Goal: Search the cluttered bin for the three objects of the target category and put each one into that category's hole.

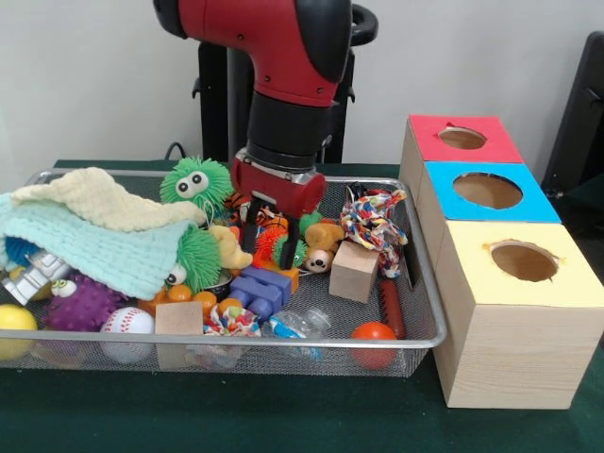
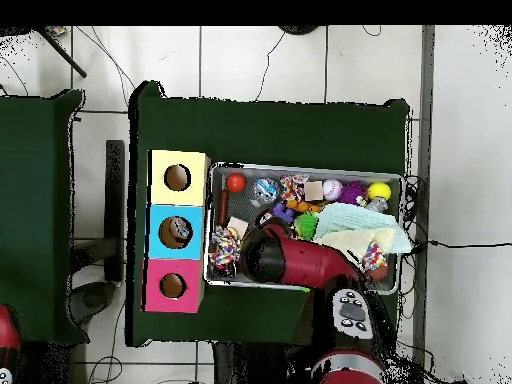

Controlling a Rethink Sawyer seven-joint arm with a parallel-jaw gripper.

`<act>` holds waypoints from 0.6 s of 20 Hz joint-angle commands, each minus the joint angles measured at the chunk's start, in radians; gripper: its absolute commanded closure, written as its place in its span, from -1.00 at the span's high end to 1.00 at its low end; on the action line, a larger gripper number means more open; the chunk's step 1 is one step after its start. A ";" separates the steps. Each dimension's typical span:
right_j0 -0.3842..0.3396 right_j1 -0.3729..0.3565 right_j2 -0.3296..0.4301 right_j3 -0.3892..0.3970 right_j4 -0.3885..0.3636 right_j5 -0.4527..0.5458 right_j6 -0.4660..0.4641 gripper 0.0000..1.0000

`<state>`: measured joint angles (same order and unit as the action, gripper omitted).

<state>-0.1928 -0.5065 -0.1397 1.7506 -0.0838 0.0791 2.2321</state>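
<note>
Bin (image 1: 429, 283) of wire mesh sits on the green table (image 1: 283, 415), crammed with toys, and my pincer (image 1: 268, 247) hangs down into its middle. My two dark fingers (image 1: 288, 247) stand a little apart, tips low among the clutter; an orange striped toy (image 1: 268, 236) shows in the gap between them, but I cannot tell whether I am touching it or merely in front of it. Just below my tips lie blue plastic blocks (image 1: 258, 286), and beside them a wooden cube (image 1: 354, 271). A knotted rope toy (image 1: 373, 222) rests toward the boxes, a red ball (image 1: 374, 337) against the near rim, a baseball (image 1: 126, 326) and a second wooden block (image 1: 178, 321) further along. A pale green and cream knitted cloth (image 1: 90, 236) covers much of the far end, hiding whatever lies under it; a green fuzzy creature with big eyes (image 1: 195, 182) peeks over it, a purple spiky ball (image 1: 80, 302) under its edge. A yellow ball (image 1: 14, 326) is cut off by the picture's side.

Beside the bin stands a row of three wooden boxes, each with a round hole on top: red (image 1: 462, 139), blue (image 1: 488, 190), yellow (image 1: 524, 261). The holes' insides show tan wood. From overhead my arm (image 2: 300, 262) blocks the bin's middle, so the pincer itself is hidden there.
</note>
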 commanded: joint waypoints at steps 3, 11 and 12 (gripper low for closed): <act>0.058 0.022 0.037 -0.061 0.031 0.060 0.096 1.00; 0.057 0.030 0.059 -0.104 0.023 0.108 0.055 1.00; 0.046 0.041 0.076 -0.115 0.022 0.105 0.049 1.00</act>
<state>-0.1175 -0.5054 -0.1411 1.7425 -0.0838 0.0935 2.2321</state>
